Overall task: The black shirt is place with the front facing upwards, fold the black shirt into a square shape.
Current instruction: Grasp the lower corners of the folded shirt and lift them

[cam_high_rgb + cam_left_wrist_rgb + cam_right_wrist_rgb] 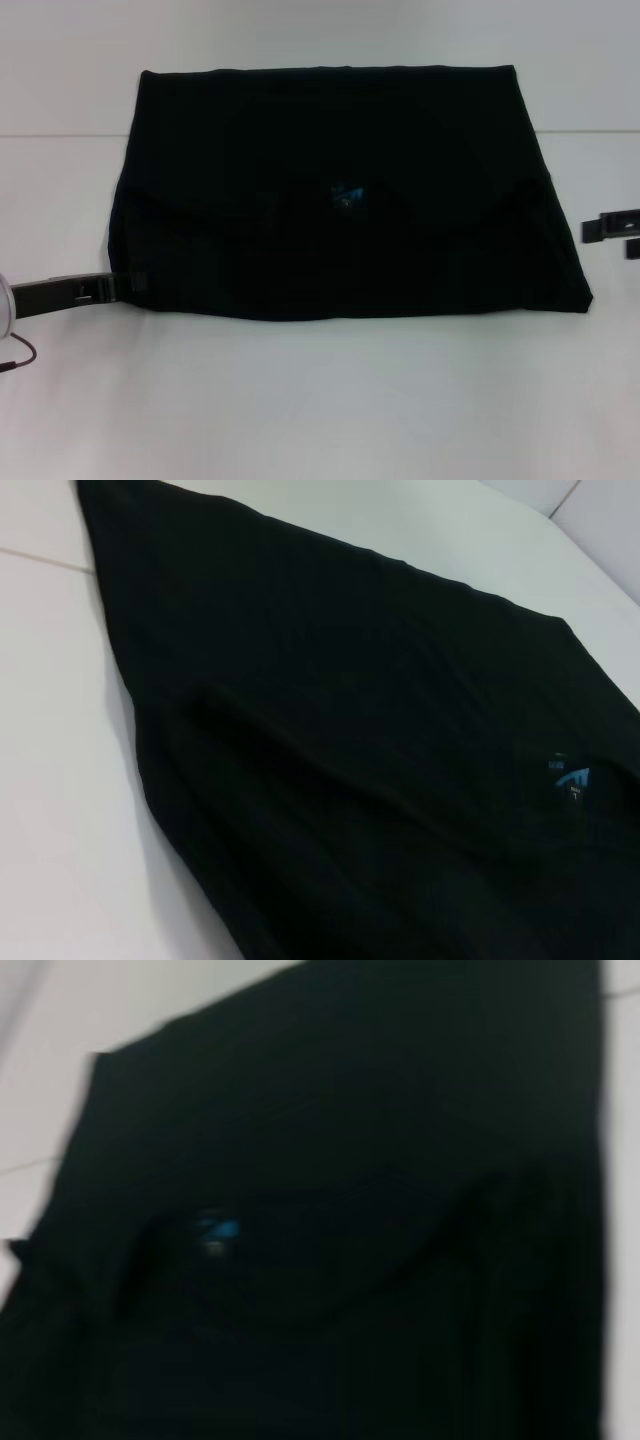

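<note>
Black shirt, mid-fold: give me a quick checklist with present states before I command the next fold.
1. The black shirt lies flat on the white table: ok, only shallow creases show.
2. First fold done: ok, a layer is folded over, the blue neck label near the middle, no chest print showing.
3. Shape square yet: not ok, it is a wide trapezoid, broader at the near edge.
4. Left gripper at a grasp point: ok, at the near left corner; contact cannot tell.
5. Right gripper placed: ok, just off the right edge, not touching.
6. Fingers open for grasping: right open, left cannot tell.
</note>
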`<state>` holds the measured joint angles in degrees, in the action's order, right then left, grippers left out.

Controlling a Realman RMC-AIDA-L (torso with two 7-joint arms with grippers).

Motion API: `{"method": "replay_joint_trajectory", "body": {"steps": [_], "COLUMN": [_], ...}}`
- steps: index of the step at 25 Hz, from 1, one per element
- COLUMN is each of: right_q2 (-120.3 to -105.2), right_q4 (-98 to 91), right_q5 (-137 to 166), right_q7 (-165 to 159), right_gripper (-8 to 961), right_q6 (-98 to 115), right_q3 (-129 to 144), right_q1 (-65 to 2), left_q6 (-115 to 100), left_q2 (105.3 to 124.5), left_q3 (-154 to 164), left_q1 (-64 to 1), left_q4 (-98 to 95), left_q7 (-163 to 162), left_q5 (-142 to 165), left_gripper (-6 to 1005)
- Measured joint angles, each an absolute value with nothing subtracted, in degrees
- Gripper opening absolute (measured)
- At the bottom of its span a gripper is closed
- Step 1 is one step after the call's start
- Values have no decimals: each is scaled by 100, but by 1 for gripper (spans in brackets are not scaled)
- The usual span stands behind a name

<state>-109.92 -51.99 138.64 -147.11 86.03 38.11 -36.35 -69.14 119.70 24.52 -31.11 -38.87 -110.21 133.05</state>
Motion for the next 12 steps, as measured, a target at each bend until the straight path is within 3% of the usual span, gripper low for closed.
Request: {"method": "replay_joint_trajectory", "body": {"steps": [12], "right_q2": [-11157], "right_q4": [-4720], "right_q5": [14948], "right_q7": [-14812], "right_gripper": [813], "right_q6": [8082], "right_q3": [4101], "right_q1": [-4103], "left_q6": [-6954], "left_q2": [11950], "left_q3": [2454], "left_q1": [-3113], "left_q4": [-3884], "left_q7": [-11014], "left_q5": [13307], "left_gripper": [61]}}
